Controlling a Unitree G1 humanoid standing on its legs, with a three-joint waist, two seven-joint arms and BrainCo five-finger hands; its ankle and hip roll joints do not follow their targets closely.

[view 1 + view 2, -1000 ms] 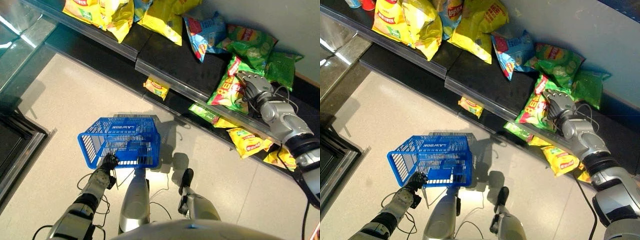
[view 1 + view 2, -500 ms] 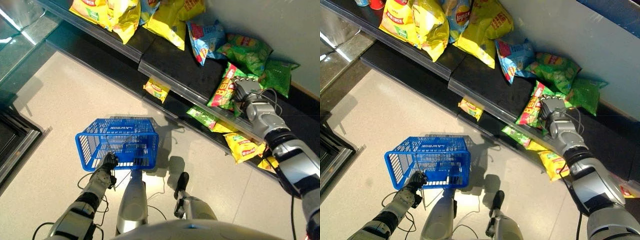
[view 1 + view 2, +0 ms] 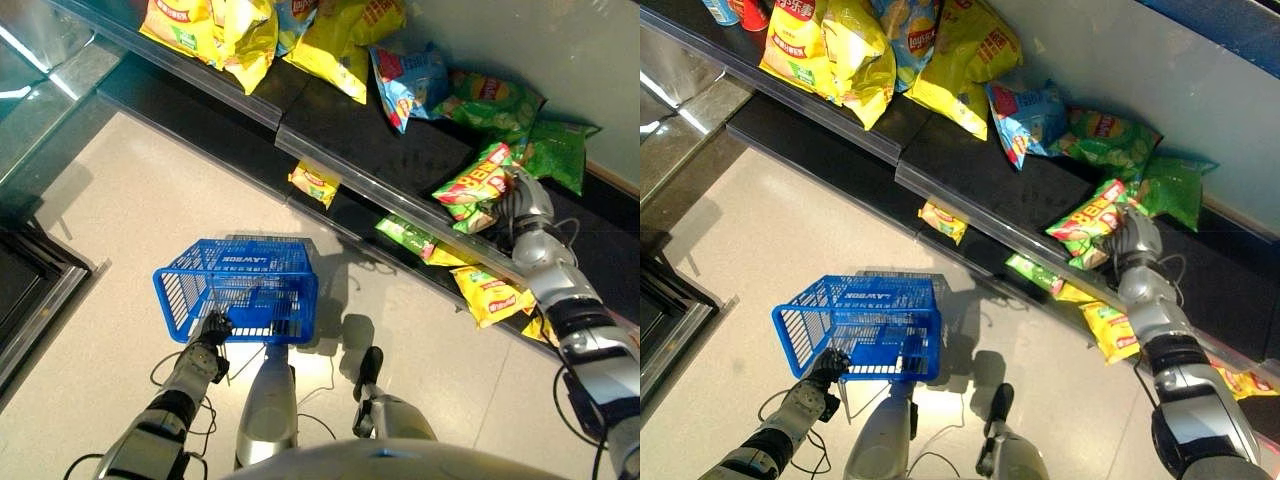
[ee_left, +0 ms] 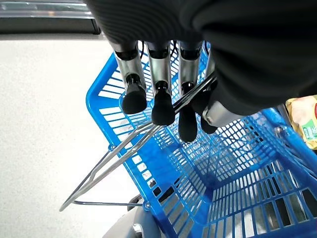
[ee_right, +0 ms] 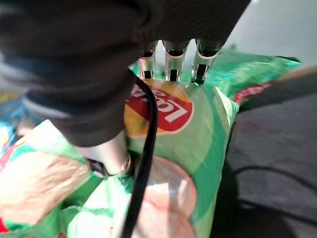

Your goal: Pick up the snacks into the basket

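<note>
Right wrist view: right robot hand point(image 5: 114, 148) pinches a crinkly green snack bag point(image 5: 188, 148); left wrist view: left robot hand point(image 4: 163, 99) hooks the blue lattice basket's point(image 4: 237, 193) wire handle point(image 4: 124, 148).

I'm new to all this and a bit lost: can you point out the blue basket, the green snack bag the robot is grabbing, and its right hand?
blue basket point(image 3: 275, 299): left eye view, on its near wall.
green snack bag point(image 3: 1092, 222): right eye view, on its printed front.
right hand point(image 3: 1136, 238): right eye view, on the hand's back.
</note>
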